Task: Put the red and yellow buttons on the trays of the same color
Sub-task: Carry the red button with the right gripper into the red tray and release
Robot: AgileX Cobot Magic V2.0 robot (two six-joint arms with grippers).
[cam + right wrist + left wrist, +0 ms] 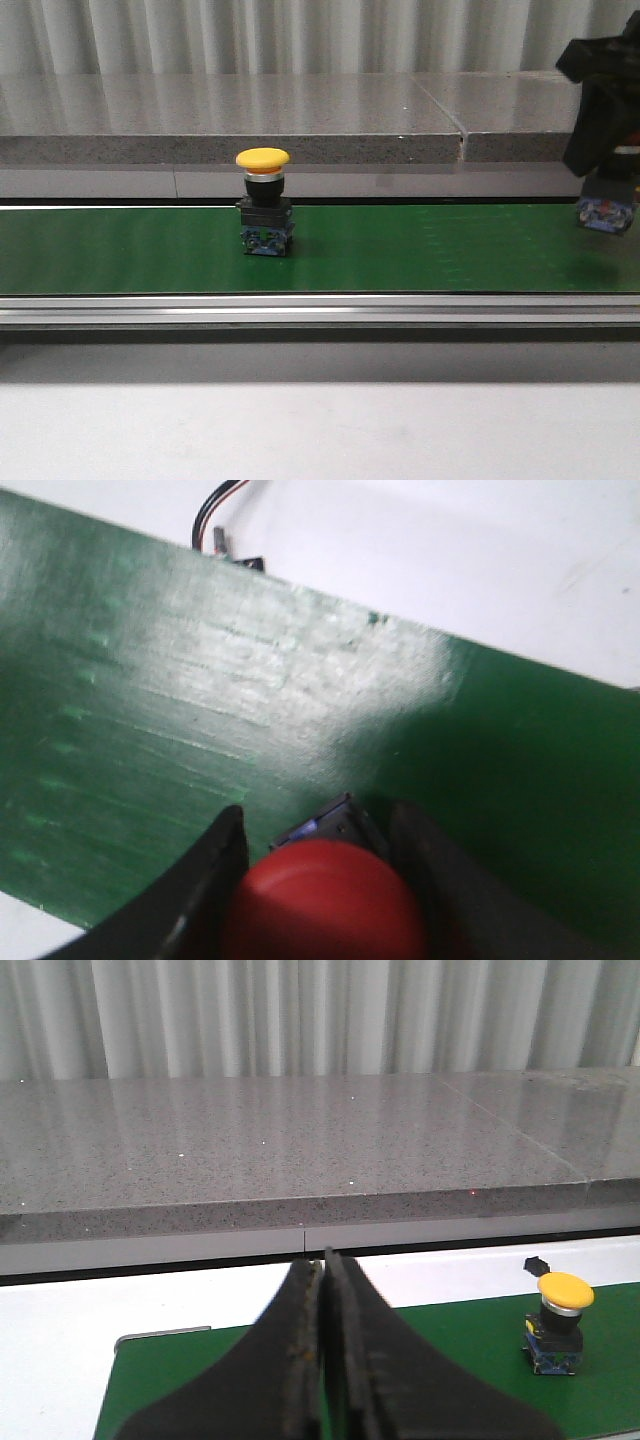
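Note:
A yellow button (263,200) with a black body and blue base stands upright on the green belt (120,250), left of centre; the left wrist view also shows the yellow button (559,1321), off to one side of my left gripper (321,1260). That gripper is shut with nothing in it, and is out of the front view. My right gripper (318,825) is shut on the red button (325,900), one finger on each side of its cap. In the front view the right gripper (605,190) is at the far right, and only the red button's blue base (605,216) shows below it. No trays are in view.
A metal rail (320,310) runs along the belt's near edge, with white tabletop (320,430) in front. A grey stone ledge (250,125) runs behind the belt. A small cable and connector (215,530) lie at the belt's edge.

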